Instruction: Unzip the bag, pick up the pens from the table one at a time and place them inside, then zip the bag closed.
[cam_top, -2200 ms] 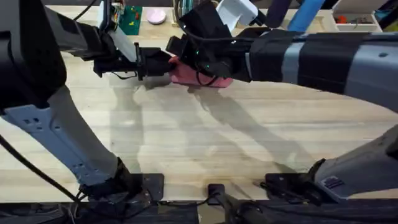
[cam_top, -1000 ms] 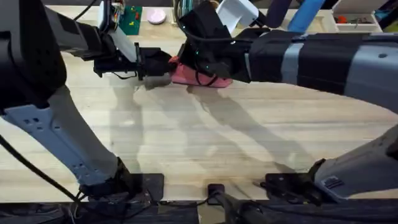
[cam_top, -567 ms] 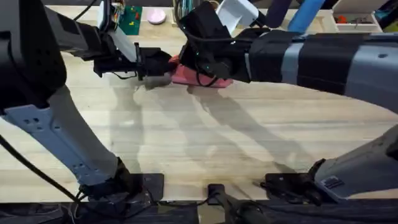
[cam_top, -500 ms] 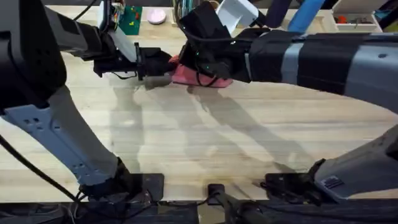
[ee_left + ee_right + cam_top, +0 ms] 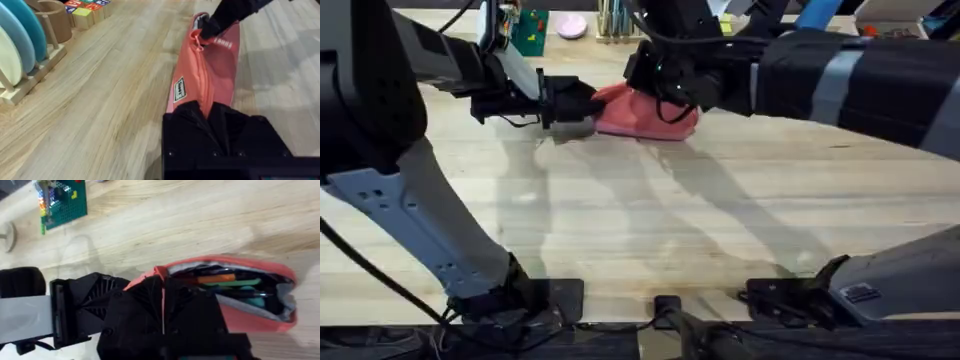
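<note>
Right pincer (image 5: 655, 78) shifted toward far right end of bag (image 5: 642, 112); more pink fabric now exposed.

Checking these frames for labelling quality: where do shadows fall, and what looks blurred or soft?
Overhead: soft arm shadows stretch across the table below the bag; the right arm looms large and blurred. Left wrist: the far end of the bag looks soft. Right wrist: the bag's open mouth is slightly smeared.

Left pincer (image 5: 582, 104) reaches in from the left, fingers pinched tight; right pincer (image 5: 655, 75) stretches across from the right, clamped too.
</note>
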